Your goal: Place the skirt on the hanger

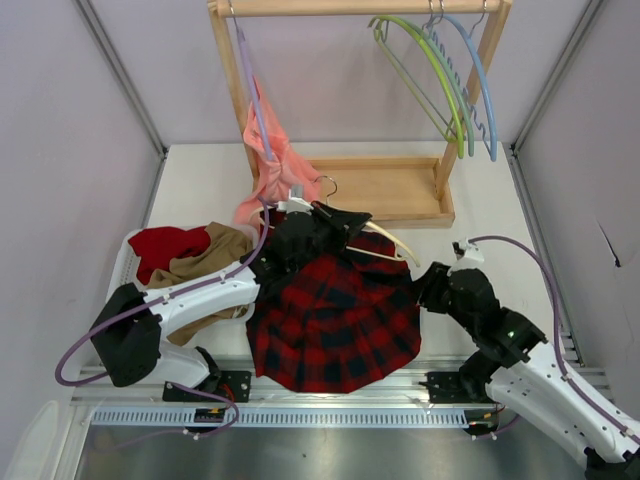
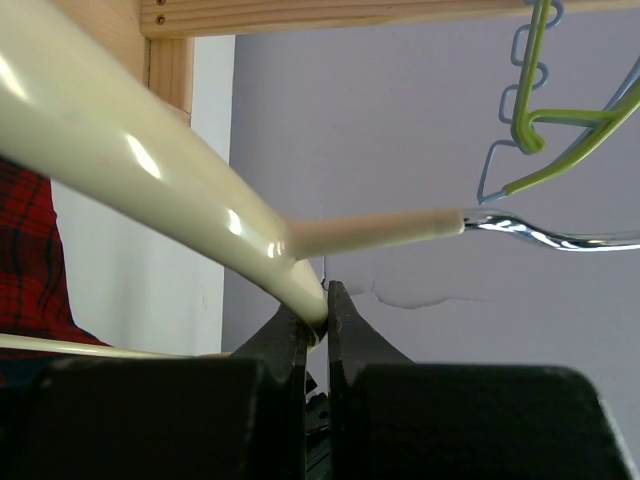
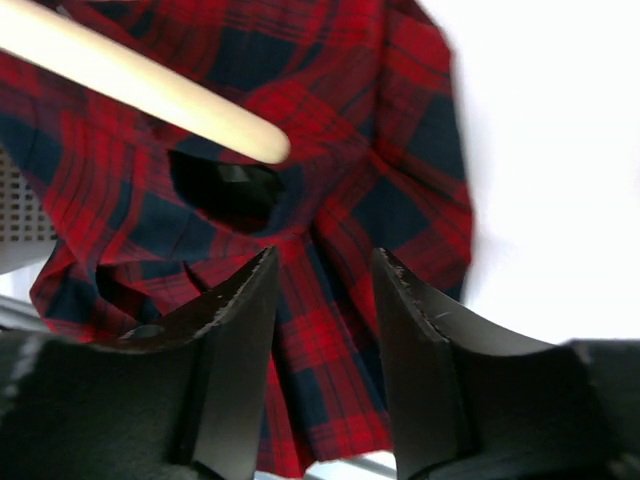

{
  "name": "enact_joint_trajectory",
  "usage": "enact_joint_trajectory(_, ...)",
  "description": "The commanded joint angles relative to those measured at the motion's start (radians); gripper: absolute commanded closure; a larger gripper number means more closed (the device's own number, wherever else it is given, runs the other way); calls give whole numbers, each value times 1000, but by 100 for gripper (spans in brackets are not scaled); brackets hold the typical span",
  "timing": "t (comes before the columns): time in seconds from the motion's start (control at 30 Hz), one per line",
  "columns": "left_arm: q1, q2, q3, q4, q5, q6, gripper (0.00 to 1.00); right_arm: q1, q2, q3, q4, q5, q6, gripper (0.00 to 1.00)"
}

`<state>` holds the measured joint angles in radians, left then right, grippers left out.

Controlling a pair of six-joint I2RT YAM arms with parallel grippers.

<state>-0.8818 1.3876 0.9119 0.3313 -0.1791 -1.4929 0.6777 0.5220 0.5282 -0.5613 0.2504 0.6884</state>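
Red-and-black plaid marks the skirt (image 1: 335, 325), which lies spread in a rough circle on the white surface (image 1: 200, 180) between the two arms, its near hem close to the arm bases. The cream hanger (image 1: 395, 243) lies tilted across the skirt's far edge, with one arm reaching right and its metal hook (image 1: 325, 185) pointing toward the wooden rack (image 1: 380, 190). The left gripper (image 1: 322, 212) is closed tight on the hanger; in its wrist view the fingers (image 2: 290, 345) pinch the cream neck just below where the hook's stem comes out. The right gripper (image 1: 425, 287) sits just beside the skirt's right edge, jaws parted and holding nothing; its wrist view shows the plaid folds and a dark opening in the cloth directly under the hanger's rounded tip (image 3: 255, 145). Whether that tip is inside the opening cannot be told. A tan-brown cloth (image 1: 215, 250) and a red cloth (image 1: 165, 245) lie heaped left of the skirt, and a salmon-pink garment (image 1: 272, 150) hangs from the rack.
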Motion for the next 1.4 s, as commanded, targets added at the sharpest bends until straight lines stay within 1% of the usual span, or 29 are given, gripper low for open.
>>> enact_joint_trajectory(0.0,-6,-28,4,66,1,36,100,6,-7,-46,185,-72,-43,51)
enact_joint_trajectory(0.03,-6,-30,1,64,1,33,100,17,-8,-72,228,-71,-47,50)
enact_joint_trajectory(0.1,-6,-39,-7,60,-5,31,100,29,-10,-92,259,-62,-58,48)
enact_joint_trajectory(0.17,-5,-56,-5,46,-8,33,100,51,-14,-115,276,-8,-55,48)
enact_joint_trajectory(0.23,-3,-70,-11,28,-23,31,100,71,-42,-129,284,47,-46,48)
enact_joint_trajectory(0.4,12,-102,-12,3,-37,42,100,91,-178,-244,386,87,0,47)
enact_joint_trajectory(0.53,17,-101,7,-17,-36,54,100,98,-220,-303,455,160,30,47)
enact_joint_trajectory(0.77,18,-91,10,-20,-40,51,100,100,-139,-296,501,152,-39,48)
enact_joint_trajectory(0.93,20,-90,13,-28,-42,43,100,100,-131,-318,551,145,-62,51)
enact_joint_trajectory(0.97,21,-91,13,-23,-40,43,100,102,-129,-324,584,150,-69,54)
enact_joint_trajectory(1.03,21,-93,13,-21,-37,39,100,100,-111,-323,594,162,-85,59)
enact_joint_trajectory(1.07,21,-94,13,-20,-34,37,100,102,-103,-321,600,162,-95,66)
enact_joint_trajectory(1.13,21,-94,16,-17,-31,30,100,102,-79,-318,623,165,-113,75)
enact_joint_trajectory(1.17,21,-94,16,-11,-28,23,100,100,-71,-318,633,165,-119,82)
enact_joint_trajectory(1.23,21,-91,15,-3,-25,19,100,100,-50,-323,668,158,-125,89)
enact_joint_trajectory(1.3,21,-87,18,-2,-23,17,100,100,-33,-327,702,155,-127,100)
enact_joint_trajectory(1.37,21,-82,16,-2,-26,17,100,102,-28,-332,725,148,-138,100)
